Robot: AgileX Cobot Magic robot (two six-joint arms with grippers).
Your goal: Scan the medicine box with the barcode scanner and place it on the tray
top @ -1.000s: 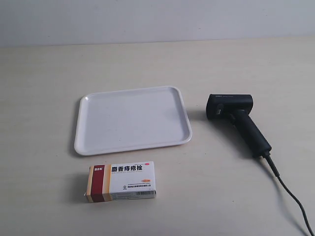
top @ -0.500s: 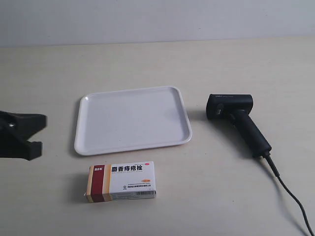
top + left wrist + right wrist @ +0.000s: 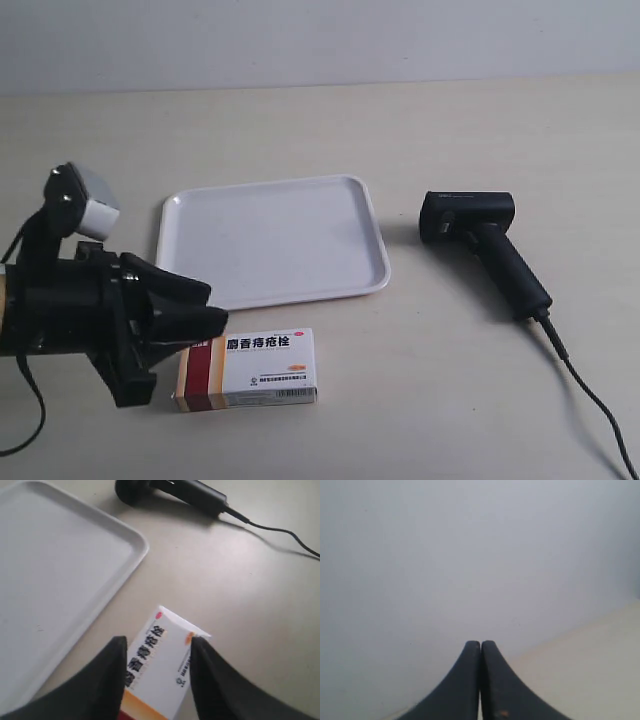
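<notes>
The left gripper is partly open and still opening, its dark fingers above and short of the flat cardboard medicine box, evidently lining up to grasp it; there is no contact yet. Beyond its fingertips lie the smooth, low-rimmed white plastic tray and the matte black barcode scanner, while the right gripper is pressed closed on nothing.

A pale beige table runs back to a plain, evenly lit grey-white wall.

surface: pale beige table | backdrop: plain light grey wall behind table's far edge
</notes>
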